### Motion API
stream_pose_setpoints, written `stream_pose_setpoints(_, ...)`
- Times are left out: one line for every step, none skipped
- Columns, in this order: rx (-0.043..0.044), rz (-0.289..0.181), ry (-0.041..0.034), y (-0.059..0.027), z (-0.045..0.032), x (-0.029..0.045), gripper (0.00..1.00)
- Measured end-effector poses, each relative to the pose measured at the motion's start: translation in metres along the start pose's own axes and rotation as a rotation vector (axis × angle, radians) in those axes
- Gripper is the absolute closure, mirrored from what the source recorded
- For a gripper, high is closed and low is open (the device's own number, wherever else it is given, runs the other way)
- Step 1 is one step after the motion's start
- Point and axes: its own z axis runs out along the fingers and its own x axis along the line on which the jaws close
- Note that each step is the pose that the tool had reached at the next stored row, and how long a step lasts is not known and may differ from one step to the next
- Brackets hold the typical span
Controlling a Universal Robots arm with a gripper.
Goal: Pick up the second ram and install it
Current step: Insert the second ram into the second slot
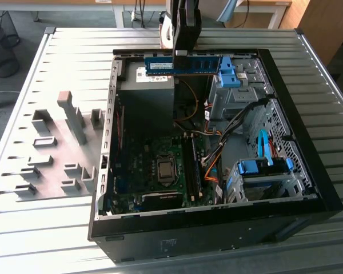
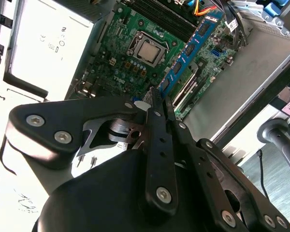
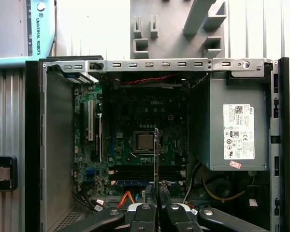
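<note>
- The second ram [image 1: 203,64] is off the tabletop [image 1: 74,68], held level and on its long edge, with its label and chips facing the exterior view.
- It hangs over the middle of the open computer case [image 1: 217,242]. It sits high above the motherboard.
- The end effector [image 1: 180,55] comes down from above and is clenched on the stick near its middle, so blue board sticks out on both sides of the fingers.
- In the second wrist view the blue board [image 2: 191,53] runs out from between the pinched fingers [image 2: 154,145], with the motherboard behind it.
- In the first wrist view the stick [image 3: 156,154] appears edge-on as a thin line, and the processor socket [image 3: 145,141] lies behind it.
- The motherboard [image 1: 154,171] lies flat on the case floor. Its dark memory slots [image 1: 191,165] are just beside the processor socket, well below the held stick.
- Chunky light-blue brackets sit in the case: one [image 1: 231,71] towards the tabletop's far edge, another [image 1: 263,167] at the drive bay towards the tabletop's near edge.
- Grey fixture blocks [image 1: 68,114] stand on the tabletop beside the case, on the exterior view's left.
</note>
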Motion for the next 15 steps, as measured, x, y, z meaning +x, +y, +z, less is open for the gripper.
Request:
stream_pose_setpoints(0.0000, 0.000, 0.0000, 0.0000, 0.0000, 0.0000, 0.86)
stream_pose_setpoints(0.0000, 0.000, 0.0000, 0.0000, 0.0000, 0.0000, 0.86)
stream_pose_setpoints(0.0000, 0.000, 0.0000, 0.0000, 0.0000, 0.0000, 0.86)
stream_pose_setpoints(0.0000, 0.001, 0.0000, 0.0000, 0.0000, 0.0000, 0.86)
stream_pose_setpoints(0.0000, 0.001, 0.0000, 0.0000, 0.0000, 0.0000, 0.86)
stream_pose_setpoints(-0.0001, 0.003, -0.0001, 0.0000, 0.0001, 0.0000, 0.86)
stream_pose_setpoints(-0.0002, 0.005, -0.0001, 0.0000, 0.0001, 0.0000, 0.86)
stream_pose_setpoints(-0.0002, 0.007, -0.0001, 0.0000, 0.0001, 0.0000, 0.86)
stream_pose_setpoints(-0.0003, 0.009, -0.0002, 0.0000, 0.0002, 0.0000, 0.86)
stream_pose_setpoints(-0.0004, 0.011, -0.0002, 0.0000, 0.0002, 0.0000, 0.86)
stream_pose_setpoints(-0.0004, 0.014, -0.0003, 0.0000, 0.0003, 0.0000, 0.86)
stream_pose_setpoints(-0.0005, 0.016, -0.0003, 0.0000, 0.0003, 0.0000, 0.86)
stream_pose_setpoints(-0.0006, 0.019, -0.0004, 0.0000, 0.0004, 0.0000, 0.86)
stream_pose_setpoints(-0.0007, 0.022, -0.0004, 0.0000, 0.0004, 0.0000, 0.86)
stream_pose_setpoints(-0.0008, 0.024, -0.0004, 0.0000, 0.0005, 0.0000, 0.86)
